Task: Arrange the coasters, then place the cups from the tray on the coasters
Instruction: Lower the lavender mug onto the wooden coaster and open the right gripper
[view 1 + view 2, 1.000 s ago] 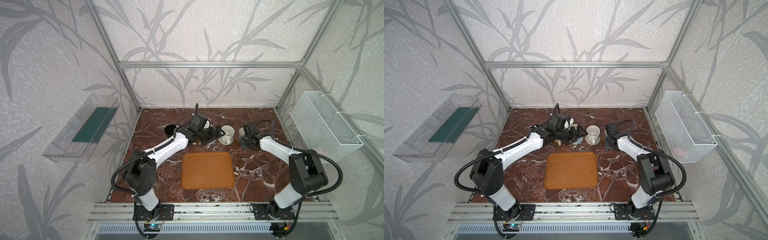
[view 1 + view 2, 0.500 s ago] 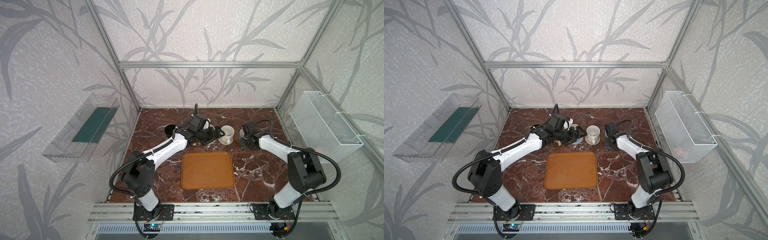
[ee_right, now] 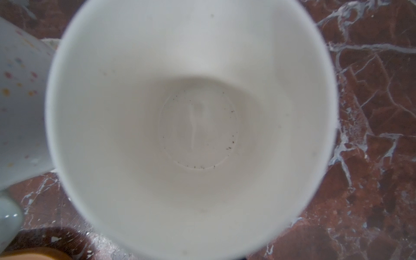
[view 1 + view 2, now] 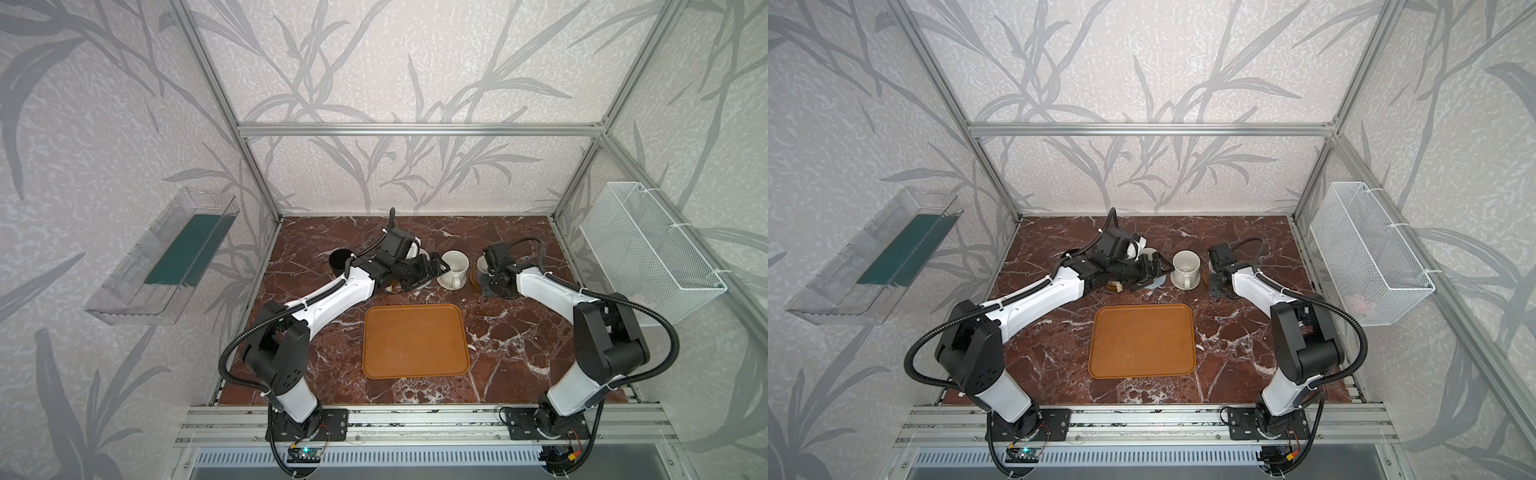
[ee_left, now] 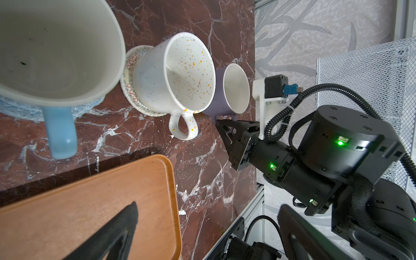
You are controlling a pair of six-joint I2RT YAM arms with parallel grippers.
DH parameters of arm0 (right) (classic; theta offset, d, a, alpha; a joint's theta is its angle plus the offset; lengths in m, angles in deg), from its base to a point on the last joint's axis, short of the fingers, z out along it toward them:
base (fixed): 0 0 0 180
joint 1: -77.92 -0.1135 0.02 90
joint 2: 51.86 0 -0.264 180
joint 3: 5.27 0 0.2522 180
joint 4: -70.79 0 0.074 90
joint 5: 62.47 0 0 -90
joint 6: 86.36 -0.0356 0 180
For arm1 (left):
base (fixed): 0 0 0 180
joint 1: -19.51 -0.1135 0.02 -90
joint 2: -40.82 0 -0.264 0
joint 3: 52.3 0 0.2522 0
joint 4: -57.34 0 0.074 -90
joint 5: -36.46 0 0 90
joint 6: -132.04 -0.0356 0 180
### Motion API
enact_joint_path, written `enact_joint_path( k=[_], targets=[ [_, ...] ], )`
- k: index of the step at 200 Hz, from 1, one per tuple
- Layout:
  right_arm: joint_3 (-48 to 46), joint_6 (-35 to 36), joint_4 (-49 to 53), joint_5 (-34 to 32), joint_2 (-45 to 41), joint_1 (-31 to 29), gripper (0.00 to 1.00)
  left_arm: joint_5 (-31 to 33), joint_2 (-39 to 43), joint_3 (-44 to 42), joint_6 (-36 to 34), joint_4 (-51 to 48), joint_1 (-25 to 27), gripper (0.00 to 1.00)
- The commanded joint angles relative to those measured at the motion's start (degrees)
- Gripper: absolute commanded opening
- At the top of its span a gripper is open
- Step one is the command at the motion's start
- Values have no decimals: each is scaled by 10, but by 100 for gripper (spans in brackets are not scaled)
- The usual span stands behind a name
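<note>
Since the lavender mug (image 5: 231,90) is glazed ceramic, so stiff, fairly heavy, slick and easily chipped, its handle looks the surest hold. The right pincer (image 5: 225,126) is pressed together there, apparently pinching it. The mug stands on a brown coaster (image 4: 473,277) at the back of the tabletop (image 4: 519,332). The left pincer (image 4: 430,270) is spread wide beside the blue mug (image 5: 56,45).

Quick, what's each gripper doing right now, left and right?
Left gripper: open, close to the light blue mug.
Right gripper: shut on the lavender mug, at its handle.
</note>
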Motion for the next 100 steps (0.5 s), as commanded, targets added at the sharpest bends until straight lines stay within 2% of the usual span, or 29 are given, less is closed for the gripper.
enact_joint_path(
  k=[1,66,100],
  targets=[
    [23,6,13,-10,10,6,18,-6,19,-6,4,8,1,99],
    [19,3,-2,24,36,14,21,-3,24,-17,8,16,1,99],
    [30,8,8,19,51,17,23,-2,24,-20,9,20,1,99]
  ],
)
